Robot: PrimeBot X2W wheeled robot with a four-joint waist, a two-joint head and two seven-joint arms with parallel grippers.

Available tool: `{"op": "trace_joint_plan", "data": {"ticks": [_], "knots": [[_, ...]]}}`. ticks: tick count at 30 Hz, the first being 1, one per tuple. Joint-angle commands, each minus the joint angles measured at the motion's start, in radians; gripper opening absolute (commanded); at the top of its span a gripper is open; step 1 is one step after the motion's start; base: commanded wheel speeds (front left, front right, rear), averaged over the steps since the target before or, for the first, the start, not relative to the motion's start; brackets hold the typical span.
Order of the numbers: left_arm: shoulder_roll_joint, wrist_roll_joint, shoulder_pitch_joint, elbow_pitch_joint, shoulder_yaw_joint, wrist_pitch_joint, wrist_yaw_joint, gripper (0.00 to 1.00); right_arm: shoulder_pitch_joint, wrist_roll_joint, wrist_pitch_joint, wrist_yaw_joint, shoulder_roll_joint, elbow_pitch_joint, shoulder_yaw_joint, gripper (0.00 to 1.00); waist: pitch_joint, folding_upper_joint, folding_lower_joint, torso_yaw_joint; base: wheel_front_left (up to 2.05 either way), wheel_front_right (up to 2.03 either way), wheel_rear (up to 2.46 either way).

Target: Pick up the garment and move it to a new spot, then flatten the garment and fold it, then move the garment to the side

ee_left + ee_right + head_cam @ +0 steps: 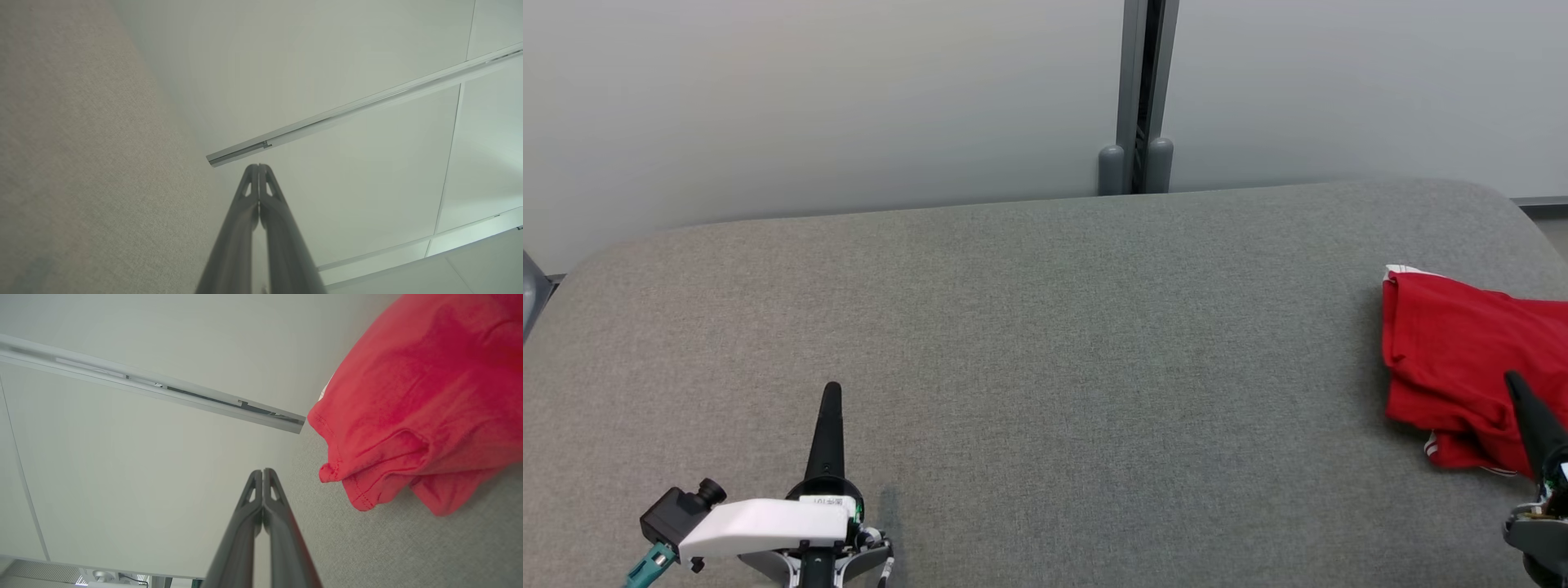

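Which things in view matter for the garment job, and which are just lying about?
Job:
- garment, red, folded near the pad's right end
- left claw, shut, holding nothing
- right claw, shut, beside the garment, holding nothing

Just there:
- pad, grey, the work surface
- post, metal, behind the pad
- wall
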Motion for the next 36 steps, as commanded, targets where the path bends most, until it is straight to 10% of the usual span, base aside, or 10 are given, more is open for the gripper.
{"op": "trace_joint_plan", "data": {"ticks": [1, 36], "knots": [[0.003, -0.013, -0.026, -0.002, 0.002, -0.004, -0.011, 0.0, -0.02, 0.018, 0.008, 0.0, -0.011, 0.0, -0.009, 0.0, 0.0, -0.0001, 0.0, 0.0, 0.0, 0.0, 0.0], [-0.035, -0.232, -0.067, 0.02, -0.005, -0.018, -0.054, 0.0, -0.08, 0.266, 0.104, 0.0, -0.022, 0.067, -0.071, 0.0, 0.016, -0.0001, 0.0, -0.014, 0.0, 0.0, 0.0]]}}
